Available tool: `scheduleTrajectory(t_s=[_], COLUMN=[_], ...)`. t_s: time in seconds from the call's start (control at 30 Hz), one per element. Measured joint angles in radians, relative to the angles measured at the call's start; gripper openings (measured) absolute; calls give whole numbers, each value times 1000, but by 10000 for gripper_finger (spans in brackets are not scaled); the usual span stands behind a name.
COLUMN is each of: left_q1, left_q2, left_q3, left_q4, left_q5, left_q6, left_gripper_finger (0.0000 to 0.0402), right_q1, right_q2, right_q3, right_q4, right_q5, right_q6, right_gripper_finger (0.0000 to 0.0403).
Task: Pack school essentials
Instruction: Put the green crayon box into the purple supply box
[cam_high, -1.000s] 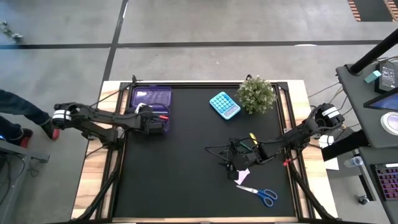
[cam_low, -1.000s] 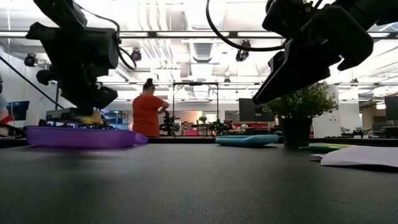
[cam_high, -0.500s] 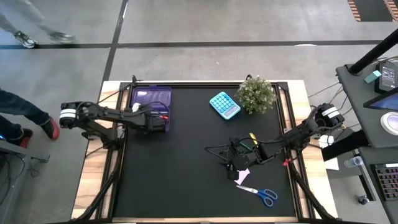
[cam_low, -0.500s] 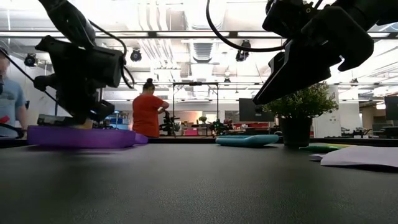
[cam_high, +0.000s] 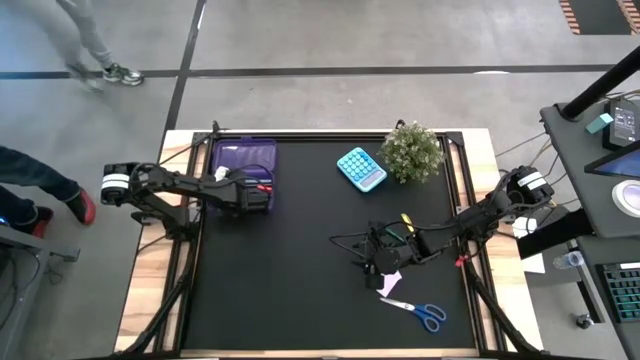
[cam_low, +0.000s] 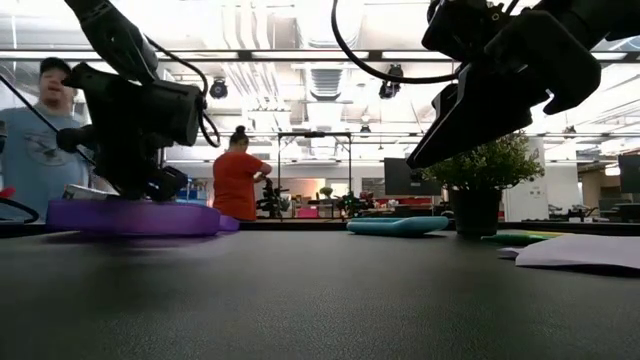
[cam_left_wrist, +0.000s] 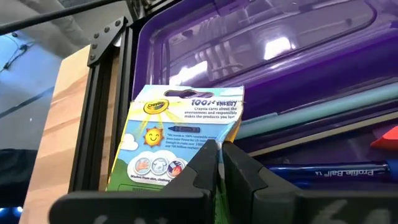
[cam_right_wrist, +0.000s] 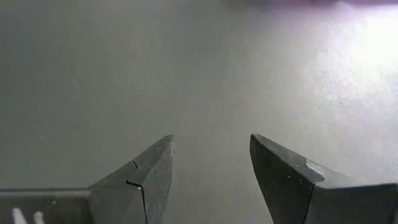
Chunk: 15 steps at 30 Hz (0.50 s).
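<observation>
The left gripper (cam_left_wrist: 219, 163), pinching the crayon pack (cam_left_wrist: 177, 146), is edging right and lower over the purple case (cam_high: 243, 158), probably to drop it inside; the right gripper (cam_right_wrist: 211, 165) is waiting spread.

arms: dark, jointed | white wrist bands | black cables | claw fingers wedge-shaped

- Yellow-and-blue printed crayon pack (cam_left_wrist: 177, 149) — its lower edge is hidden behind the closed jaws.
- Blue pen (cam_left_wrist: 348, 173) beside the jaws — cut off by the frame's edge, print readable.
</observation>
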Motion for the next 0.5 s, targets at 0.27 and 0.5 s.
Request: scheduleTrajectory(t_s=[0.27, 0.5], left_q1=[-1, -23], left_q2=[-12, -17], left_q3=[8, 27], left_q4=[2, 0], left_q5=[39, 41], left_q6=[-20, -22], left_gripper_finger=[0, 7], right_q1=[0, 0], right_q2=[0, 0], right_q3=[0, 0], right_q4=[0, 0], right_q5=[0, 0], right_q6=[0, -3], right_gripper_finger=[201, 201])
